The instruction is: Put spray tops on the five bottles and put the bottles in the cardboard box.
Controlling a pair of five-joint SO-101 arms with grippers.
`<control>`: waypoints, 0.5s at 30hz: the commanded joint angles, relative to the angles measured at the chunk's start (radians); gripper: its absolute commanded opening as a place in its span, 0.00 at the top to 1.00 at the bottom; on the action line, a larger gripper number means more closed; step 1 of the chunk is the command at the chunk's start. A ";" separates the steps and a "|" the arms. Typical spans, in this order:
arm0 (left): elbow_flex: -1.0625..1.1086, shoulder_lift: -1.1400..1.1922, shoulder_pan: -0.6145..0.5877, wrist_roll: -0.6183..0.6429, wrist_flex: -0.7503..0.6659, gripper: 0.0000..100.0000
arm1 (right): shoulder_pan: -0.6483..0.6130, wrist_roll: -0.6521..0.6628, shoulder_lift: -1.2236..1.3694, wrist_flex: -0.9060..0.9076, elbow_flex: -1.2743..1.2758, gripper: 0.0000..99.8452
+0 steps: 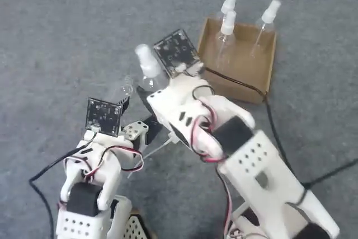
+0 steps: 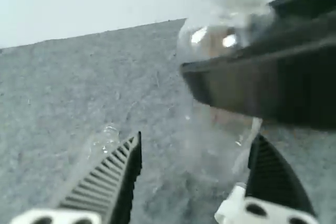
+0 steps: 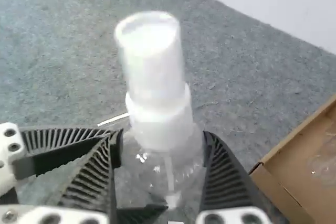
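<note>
- Right gripper (image 3: 160, 145): jaws closed onto the shoulders of a clear bottle (image 3: 149, 169), one ribbed black finger (image 3: 92, 174) on each side, both pressed against the plastic.
- Bottle, high view (image 1: 152, 81): held upright above the grey carpet (image 1: 56, 54), near the middle of the scene, just to the near-left of the cardboard box (image 1: 271, 71).
- Spray top (image 3: 152, 61): white, under a translucent cap, seated on the neck of the held bottle. Its dip tube runs down inside the clear body.
- Left gripper (image 2: 191, 182): jaws spread wide, nothing clamped between them. The held bottle looms blurred beyond the gap, under the dark bulk of the right gripper. Whether either left finger (image 2: 113, 179) touches it cannot be told.
- Loose bottle (image 1: 120, 89): clear, lying on its side on the carpet just beyond the left gripper. It seems to carry no top, though the view is poor.
- Cardboard box: open-topped, at the far right of the carpet, with three bottles (image 1: 225, 43) standing upright inside, each fitted with a white spray top.
- Thin white tube (image 1: 150, 152): lying flat on the carpet between the two arms.
- Black cable (image 1: 235, 82): crossing the near wall of the box.
</note>
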 commanded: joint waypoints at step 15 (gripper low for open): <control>0.022 -0.009 0.002 0.000 -0.031 0.70 | 0.585 0.163 0.010 0.165 -0.204 0.99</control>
